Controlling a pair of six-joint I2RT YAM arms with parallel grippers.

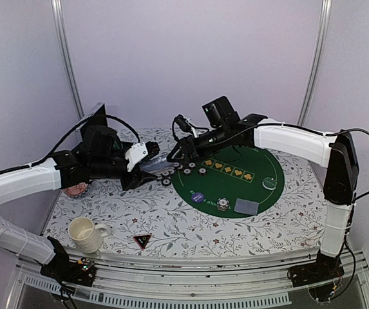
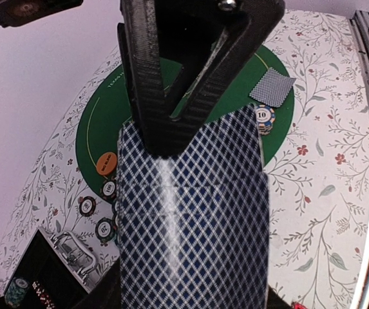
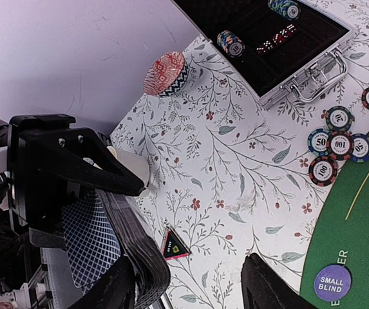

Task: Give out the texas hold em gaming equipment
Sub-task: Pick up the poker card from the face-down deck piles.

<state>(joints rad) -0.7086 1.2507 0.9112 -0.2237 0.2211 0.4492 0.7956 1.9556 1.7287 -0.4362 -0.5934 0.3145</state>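
My left gripper (image 1: 147, 168) is shut on a deck of blue-checked playing cards (image 2: 190, 219), held above the table's left middle. My right gripper (image 1: 178, 152) is open; in the right wrist view (image 3: 190, 290) its left finger is at the deck's edge (image 3: 129, 251). One of its black fingers (image 2: 165, 122) rests on the top card. Several chips (image 1: 171, 172) lie by the green mat's (image 1: 236, 187) left edge. The mat holds several chips (image 1: 223, 204), a card pile (image 1: 246, 206), a blue button (image 1: 198, 197) and an orange button (image 2: 107, 162). A black triangular marker (image 1: 141, 241) lies near the front.
A cream mug (image 1: 84, 233) stands at the front left. A pink patterned dish (image 1: 78, 188) sits at the left edge. An open metal case (image 3: 281, 38) with chips and dice lies at the back left. A pale round button (image 1: 269, 183) is on the mat's right.
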